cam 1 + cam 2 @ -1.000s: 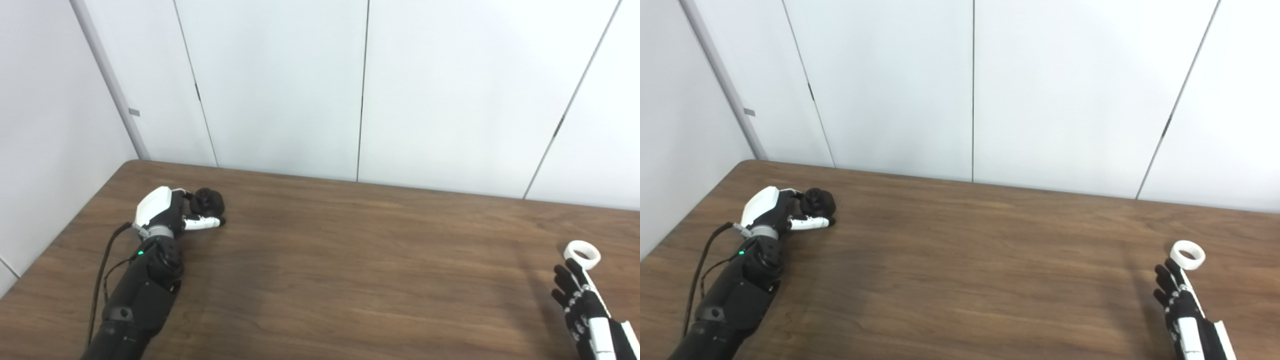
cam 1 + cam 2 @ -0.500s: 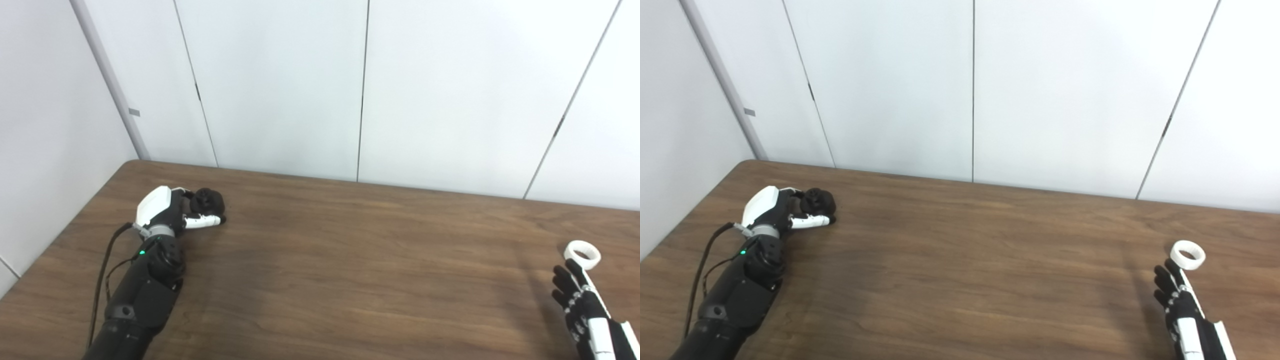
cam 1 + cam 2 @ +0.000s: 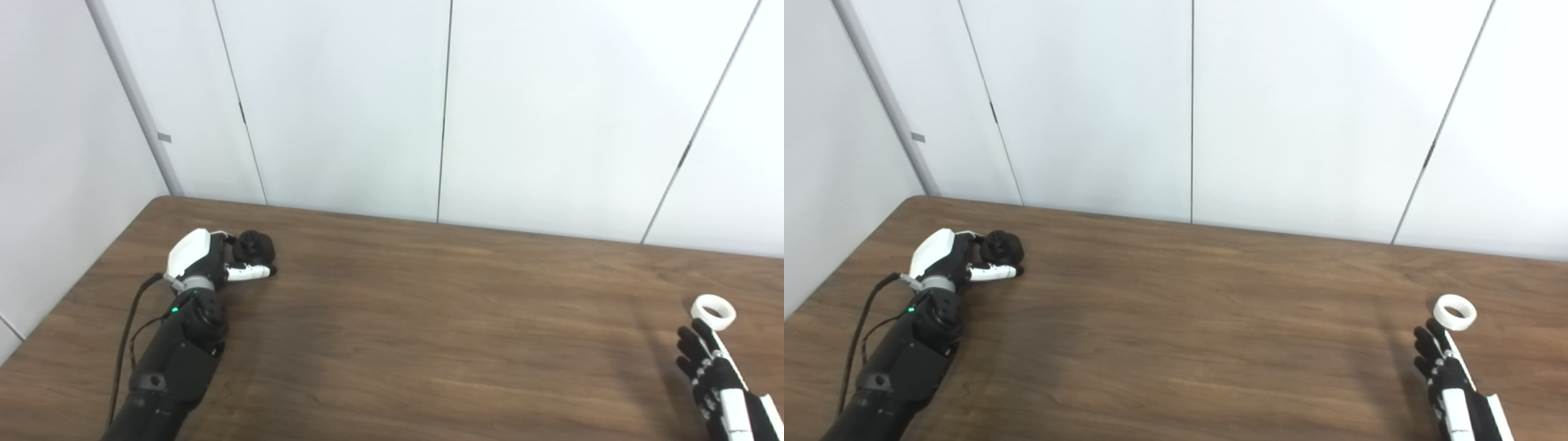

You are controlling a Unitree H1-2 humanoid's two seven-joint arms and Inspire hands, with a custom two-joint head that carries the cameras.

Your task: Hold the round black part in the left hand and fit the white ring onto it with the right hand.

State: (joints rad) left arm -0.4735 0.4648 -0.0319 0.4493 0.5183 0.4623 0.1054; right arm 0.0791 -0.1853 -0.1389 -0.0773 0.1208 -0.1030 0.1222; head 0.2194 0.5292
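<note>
Table [image 3: 429, 318]: dark wood surface, its far edge running along a white panelled wall [image 3: 343, 104].
Left arm [image 3: 174, 355]: black, coming up from the bottom edge near the table's left side, with a green light lit near the wrist.
Left hand [image 3: 205, 260]: near the far left corner, fingers curled round the round black part, thumb stretched out beneath it.
Right hand [image 3: 1448, 373]: at the near right corner, holding nothing, fingers straight and slightly apart, pointing toward the far edge.
Round black part [image 3: 254, 245]: held in the left hand, low over the table; whether it touches the wood cannot be told.
White ring [image 3: 1455, 312]: lying flat by the right edge, just beyond the right hand's fingertips, apparently apart from them.
</note>
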